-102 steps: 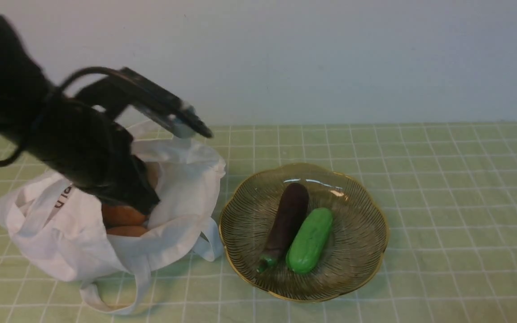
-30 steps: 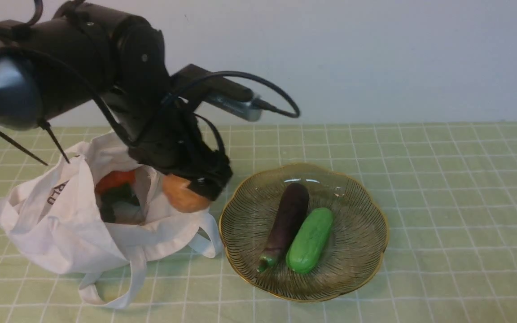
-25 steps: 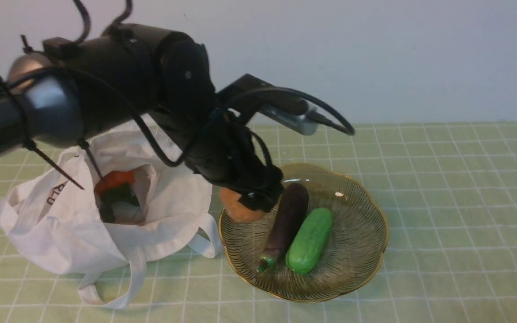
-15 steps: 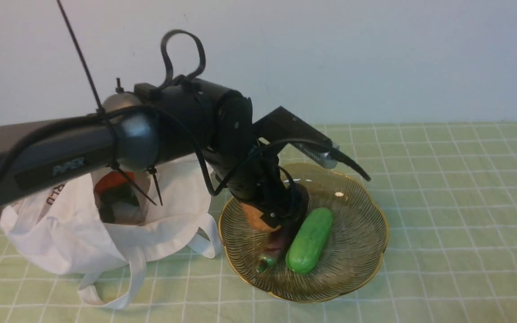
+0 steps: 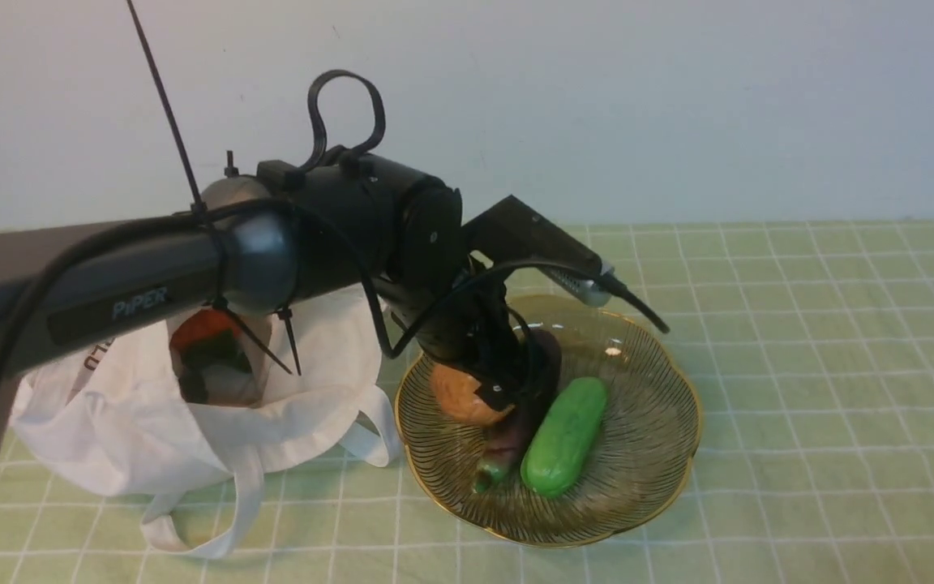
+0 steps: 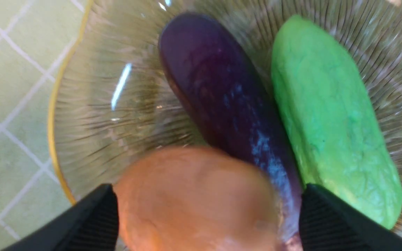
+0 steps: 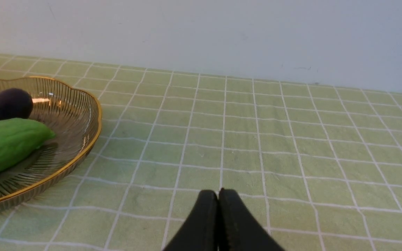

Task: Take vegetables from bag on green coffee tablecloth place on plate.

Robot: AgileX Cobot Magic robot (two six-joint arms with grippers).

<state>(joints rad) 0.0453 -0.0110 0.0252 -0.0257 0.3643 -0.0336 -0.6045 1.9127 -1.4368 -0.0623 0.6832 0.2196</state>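
Brown, rough-skinned, the potato (image 5: pixel 463 397) sits in the plate (image 5: pixel 637 474) at its nine o'clock side, touching the eggplant (image 6: pixel 222 94). The left gripper (image 6: pixel 208 195) straddles it, jaws wide, one pad clear. Best, I judge, to lift straight up, sparing eggplant and cucumber (image 5: pixel 564 438). The bag (image 5: pixel 110 438) lies at the plate's nine o'clock; the right gripper (image 7: pixel 218 197) is pinched shut.

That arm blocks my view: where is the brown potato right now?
Front view: the potato sits on the left side of the plate, right beside the purple eggplant, between the left gripper's spread fingers.
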